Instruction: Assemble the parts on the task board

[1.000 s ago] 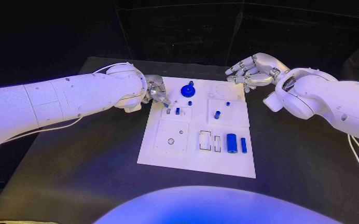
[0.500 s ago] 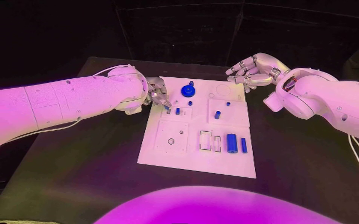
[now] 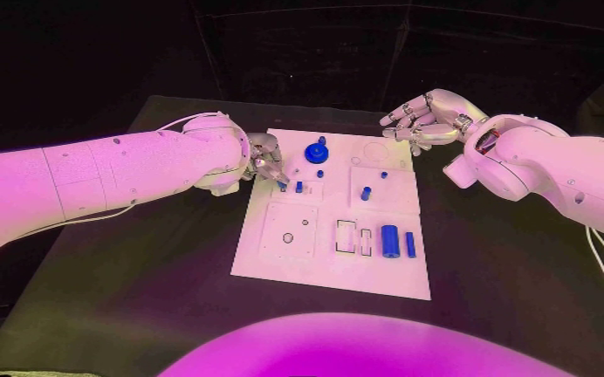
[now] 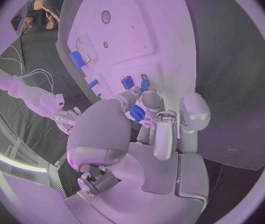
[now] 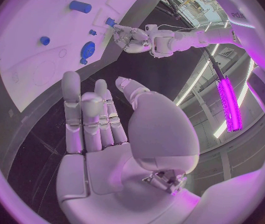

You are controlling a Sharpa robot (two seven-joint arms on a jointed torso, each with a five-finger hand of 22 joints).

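The white task board (image 3: 330, 259) lies in the middle of the black table. My left hand (image 3: 264, 159) hovers at the board's far left edge and pinches a small blue peg (image 3: 279, 183) at its fingertips, just above the board. The left wrist view shows that peg (image 4: 136, 113) between the fingers (image 4: 160, 129), and in the right wrist view it (image 5: 110, 21) sits at the tip of the left hand (image 5: 135, 36). A round blue knob (image 3: 316, 152) stands close by. My right hand (image 3: 426, 119) is held open and empty above the far right corner.
Several blue parts are on the board: short pegs (image 3: 365, 193), a thick cylinder (image 3: 390, 240) and a slim bar (image 3: 410, 244) near the right edge. Bare table lies around the board on all sides.
My left hand's fingertips have crept slightly toward the board's small sockets with the peg. The right hand has stayed where it was.
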